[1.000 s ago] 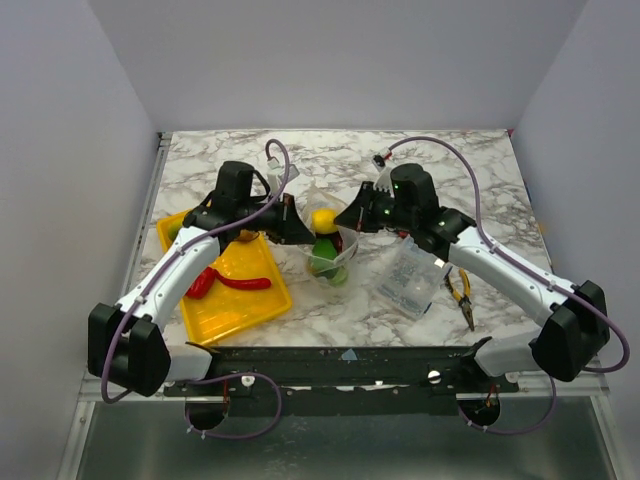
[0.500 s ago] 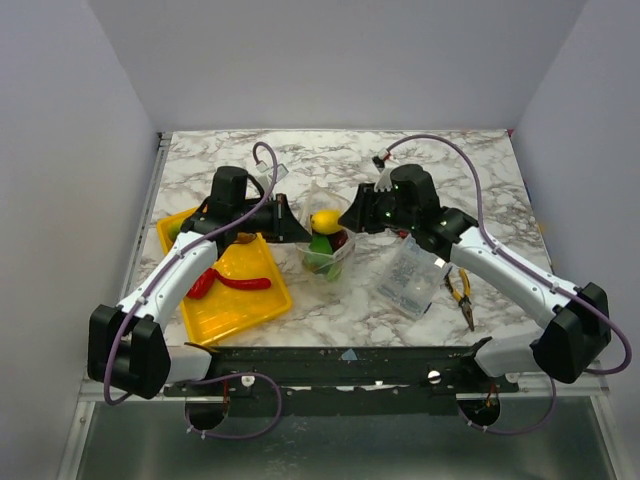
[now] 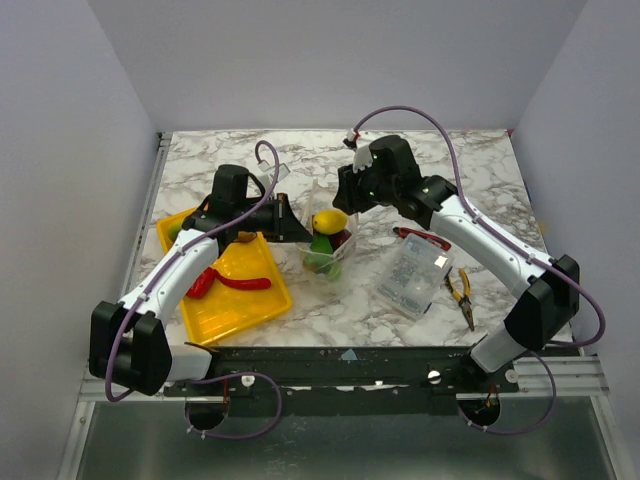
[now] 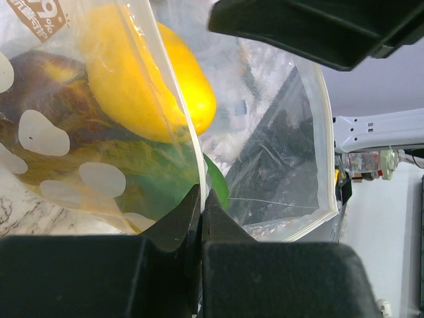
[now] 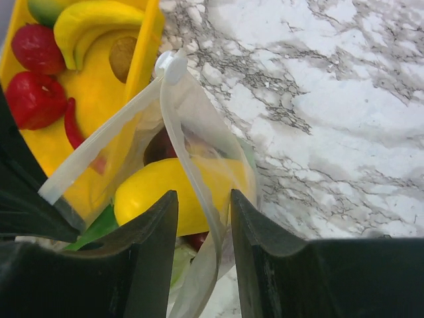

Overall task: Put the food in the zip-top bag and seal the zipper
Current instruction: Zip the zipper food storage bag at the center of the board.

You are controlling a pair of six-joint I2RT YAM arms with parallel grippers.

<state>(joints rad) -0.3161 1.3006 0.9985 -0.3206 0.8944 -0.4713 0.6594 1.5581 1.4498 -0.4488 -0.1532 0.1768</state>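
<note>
At the clear plastic zip-top bag [image 3: 325,255], seen from above, both arms reach inward: the left gripper [image 3: 290,222] is on its left rim, the right gripper [image 3: 343,195] over its far rim, and a yellow toy lemon [image 3: 329,221] sits inside. Left of the bag, a red toy chili [image 3: 243,283] lies in the yellow plastic tray [image 3: 255,300], so filling looks unfinished. Left wrist view: jaws pressed together, pinching the bag's film. Right wrist view: jaws apart, straddling the bag wall below the pale zipper strip [image 5: 99,142]. Next they'd need to move on to the bag's far corner, at the white zipper slider, and close there.
</note>
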